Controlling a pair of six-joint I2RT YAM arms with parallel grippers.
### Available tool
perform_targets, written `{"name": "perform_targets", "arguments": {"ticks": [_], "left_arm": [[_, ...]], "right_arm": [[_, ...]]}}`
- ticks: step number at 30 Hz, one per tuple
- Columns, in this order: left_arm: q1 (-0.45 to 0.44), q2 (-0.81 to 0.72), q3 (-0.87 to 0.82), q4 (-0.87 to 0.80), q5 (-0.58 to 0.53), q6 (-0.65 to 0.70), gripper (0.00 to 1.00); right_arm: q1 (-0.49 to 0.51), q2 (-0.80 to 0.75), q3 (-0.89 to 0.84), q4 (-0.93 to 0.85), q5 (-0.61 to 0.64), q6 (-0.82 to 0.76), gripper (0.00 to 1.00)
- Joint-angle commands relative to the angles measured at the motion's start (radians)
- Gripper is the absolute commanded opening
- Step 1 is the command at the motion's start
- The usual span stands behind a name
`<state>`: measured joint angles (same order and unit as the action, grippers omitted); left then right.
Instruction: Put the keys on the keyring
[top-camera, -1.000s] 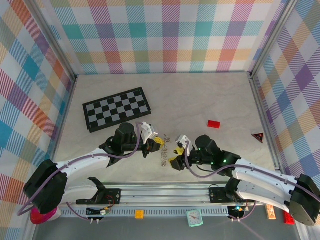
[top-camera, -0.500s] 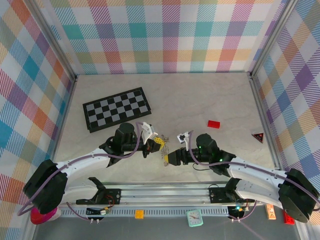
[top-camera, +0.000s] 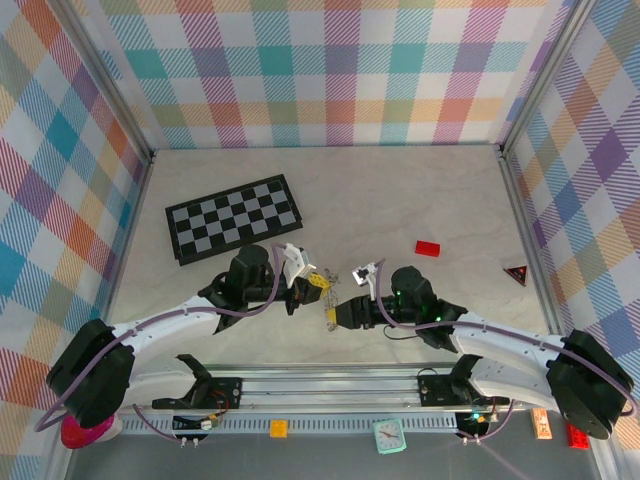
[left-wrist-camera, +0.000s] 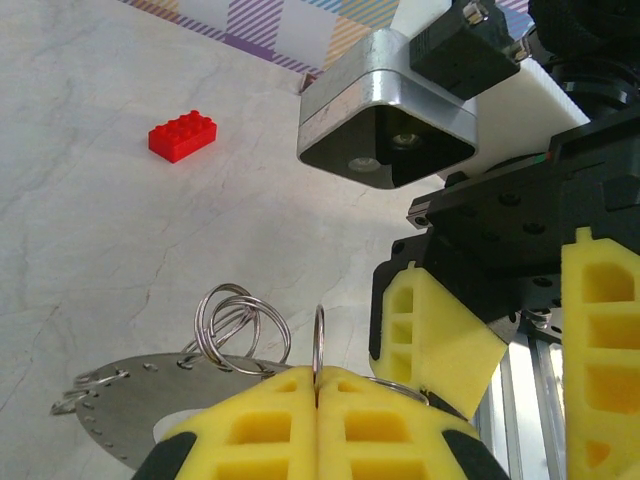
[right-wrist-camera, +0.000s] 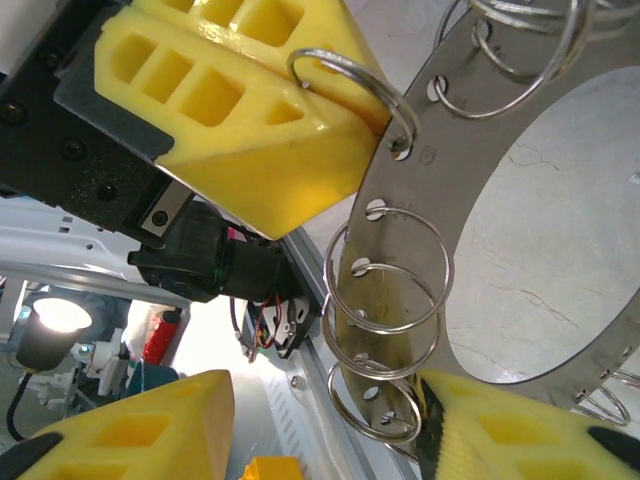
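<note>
**Keyring gripped, no key threaded yet**

Plainly, the task looks to be at an early stage. In the right wrist view the keyring (right-wrist-camera: 450, 120) takes up the right half of the frame. The small split rings (right-wrist-camera: 388, 268) along its punched rim hang bare, so putting the keys on appears to be wholly left to do.

Nearest, along the bottom edge of that frame, the right gripper (right-wrist-camera: 325, 410) has its yellow jaws set wide apart, one at lower left and one at lower right. The lowest split rings and a stretch of rim sit between them. Its lower-right finger (right-wrist-camera: 520, 430) seems to just touch the rim, and nothing is clamped.

Beyond it, at the bottom centre of the left wrist view, the left gripper (left-wrist-camera: 318, 378) has its jaws pressed fully together. They pinch the keyring at its edge, where a thin split ring rises from between the pads.

Farther off, a red brick (left-wrist-camera: 183, 136) lies at upper left on the table (left-wrist-camera: 120, 250). A chessboard (top-camera: 233, 218) lies left of centre in the top view.
</note>
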<state>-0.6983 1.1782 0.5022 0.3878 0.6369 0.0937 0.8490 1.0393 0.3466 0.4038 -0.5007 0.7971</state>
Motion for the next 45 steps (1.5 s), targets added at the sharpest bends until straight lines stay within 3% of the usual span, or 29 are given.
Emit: {"name": "perform_targets", "arguments": {"ticks": [1, 27, 35, 37, 38, 43, 45], "left_arm": [[-0.007, -0.002, 0.032, 0.027, 0.021, 0.005, 0.00], [-0.007, -0.006, 0.038, 0.016, -0.003, 0.005, 0.00], [-0.007, -0.011, 0.042, 0.010, -0.033, 0.008, 0.00], [-0.007, -0.012, 0.043, 0.009, -0.041, 0.005, 0.00], [-0.007, -0.012, 0.044, 0.005, -0.049, 0.002, 0.02], [-0.007, -0.034, 0.032, 0.006, -0.087, -0.001, 0.33], [-0.006, -0.052, 0.023, 0.016, -0.106, -0.003, 0.40]], "right_arm": [[-0.010, 0.005, -0.010, 0.041, -0.025, 0.003, 0.48], [-0.015, 0.025, -0.008, 0.062, -0.040, 0.003, 0.19], [-0.021, -0.027, 0.031, -0.054, -0.042, -0.055, 0.00], [-0.022, -0.042, 0.050, -0.109, -0.035, -0.084, 0.00], [-0.022, -0.050, 0.064, -0.144, -0.029, -0.103, 0.00], [-0.022, -0.083, 0.171, -0.398, 0.010, -0.242, 0.00], [-0.022, -0.085, 0.233, -0.523, 0.038, -0.310, 0.00]]}}
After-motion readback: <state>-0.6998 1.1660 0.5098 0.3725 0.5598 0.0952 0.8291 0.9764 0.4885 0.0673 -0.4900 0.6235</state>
